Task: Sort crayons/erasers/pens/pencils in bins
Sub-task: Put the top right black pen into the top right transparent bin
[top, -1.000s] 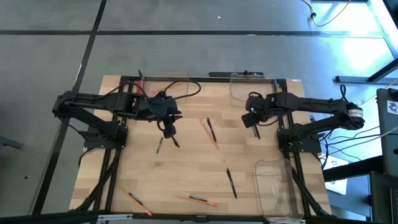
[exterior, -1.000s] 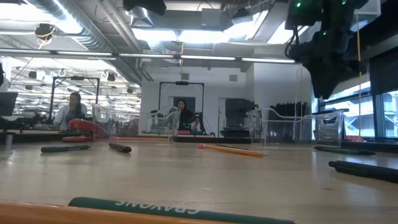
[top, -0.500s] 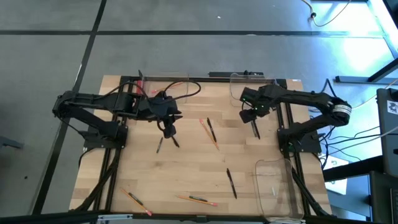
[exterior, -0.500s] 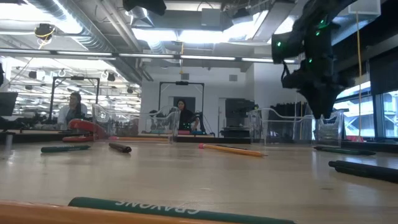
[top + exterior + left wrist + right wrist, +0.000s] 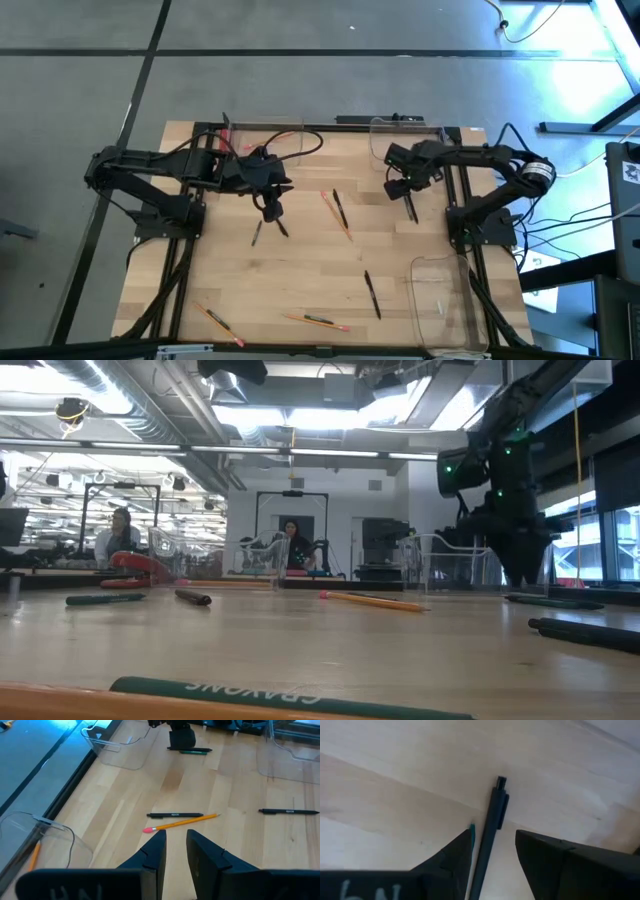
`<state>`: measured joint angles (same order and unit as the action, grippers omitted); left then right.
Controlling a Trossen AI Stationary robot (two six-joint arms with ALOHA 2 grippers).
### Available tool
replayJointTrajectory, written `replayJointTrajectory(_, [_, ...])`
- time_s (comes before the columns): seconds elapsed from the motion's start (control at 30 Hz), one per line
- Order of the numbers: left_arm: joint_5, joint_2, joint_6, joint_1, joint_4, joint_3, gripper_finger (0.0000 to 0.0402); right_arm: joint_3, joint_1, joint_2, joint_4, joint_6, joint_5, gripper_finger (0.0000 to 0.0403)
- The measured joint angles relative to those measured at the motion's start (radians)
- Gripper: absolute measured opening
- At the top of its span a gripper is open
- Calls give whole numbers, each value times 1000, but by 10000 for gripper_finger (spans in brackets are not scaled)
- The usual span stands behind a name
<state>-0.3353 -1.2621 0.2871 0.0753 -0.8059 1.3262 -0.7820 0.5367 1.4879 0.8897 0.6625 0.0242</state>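
Right claw [image 5: 492, 850]: my fingers apart, pen [image 5: 489, 827] lying between them on the worktop [image 5: 395, 780].
Wrist-only: green tip [image 5: 472, 831] beside pen.

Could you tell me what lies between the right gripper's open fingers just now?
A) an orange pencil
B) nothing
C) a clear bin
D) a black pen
D: the right wrist view shows a black pen running between the open fingers of the right gripper on the table.

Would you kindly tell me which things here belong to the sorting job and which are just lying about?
Job:
- pens, one between the right gripper's open fingers
- pencils
- bins
- left gripper, open, waiting mid-table

Lying about:
- cables on the floor
- people beyond the table
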Motion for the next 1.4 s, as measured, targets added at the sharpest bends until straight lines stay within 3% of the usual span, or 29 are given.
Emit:
replayJointTrajectory(0.97, [0, 0, 25, 0, 0, 0, 69, 33, 60, 93, -120, -95, -17, 151])
replayJointTrajectory(1.4, [0, 0, 25, 0, 0, 0, 69, 34, 59, 92, -121, -123, -30, 70])
